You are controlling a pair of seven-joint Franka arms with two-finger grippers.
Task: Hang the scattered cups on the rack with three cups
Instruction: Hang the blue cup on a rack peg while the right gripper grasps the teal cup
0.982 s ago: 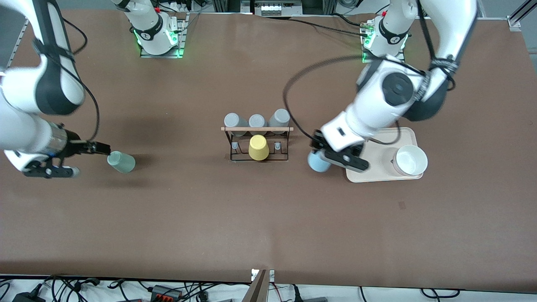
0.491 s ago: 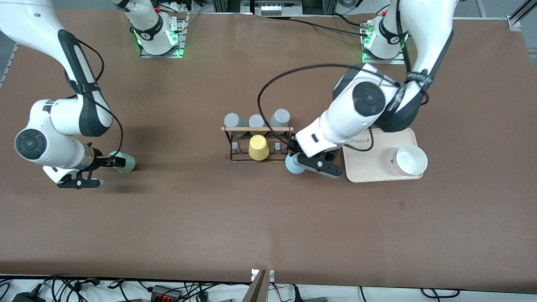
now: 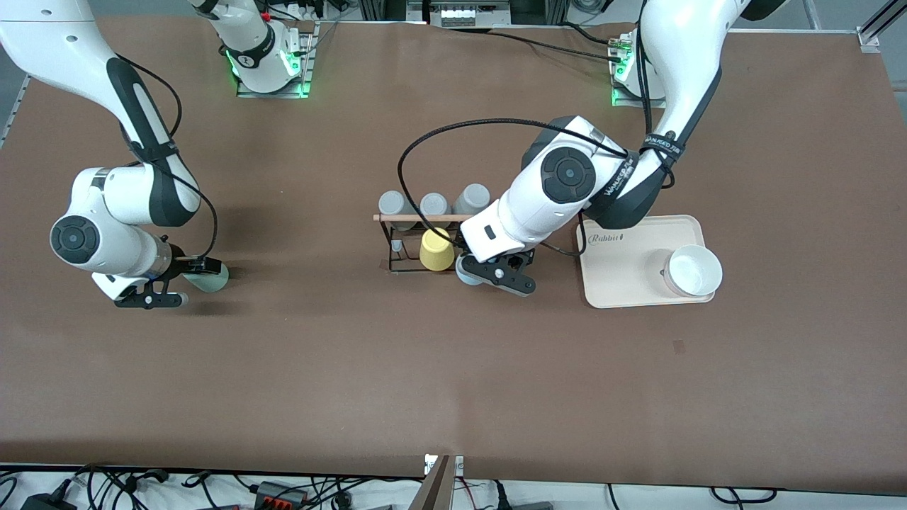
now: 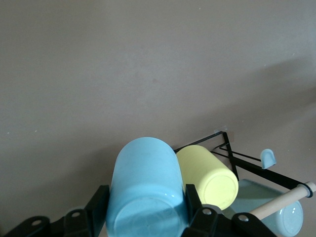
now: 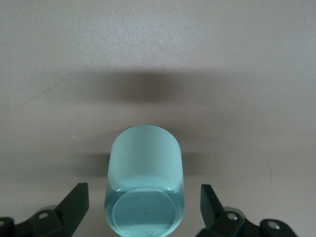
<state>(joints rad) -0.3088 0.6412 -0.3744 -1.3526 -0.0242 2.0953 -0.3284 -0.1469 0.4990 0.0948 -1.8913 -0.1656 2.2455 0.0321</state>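
Front view hides most of the light blue cup (image 3: 465,271) under the left arm's wrist, so only a sliver of it shows by the left gripper (image 3: 496,273); the rack's (image 3: 434,218) end toward the left arm is covered by that same wrist; the sage-green cup (image 3: 211,276) is half masked by the right gripper (image 3: 173,282); in the left wrist view the rack's wooden rod and one pale cup are cut off at the frame's edge, and the gripper's fingers run out of frame.

The left gripper is clamped tight on the light blue cup (image 4: 146,190), one finger on each side wall, and carries it in the air just beside the yellow cup (image 3: 436,249), which hangs on the rack's row nearer the front camera; three grey cups (image 3: 433,205) sit along the rack's farther row.

The sage-green cup (image 5: 144,182) stands upside down on the table (image 3: 453,375) toward the right arm's end; it sits between the right gripper's spread fingers (image 5: 75,201), which stand clear of its walls and hold nothing.

The left arm reaches from its base across the cream tray (image 3: 641,283), which holds a white bowl (image 3: 693,270), with its wrist bent down at the rack; the right arm folds at the elbow, its gripper low over the table.
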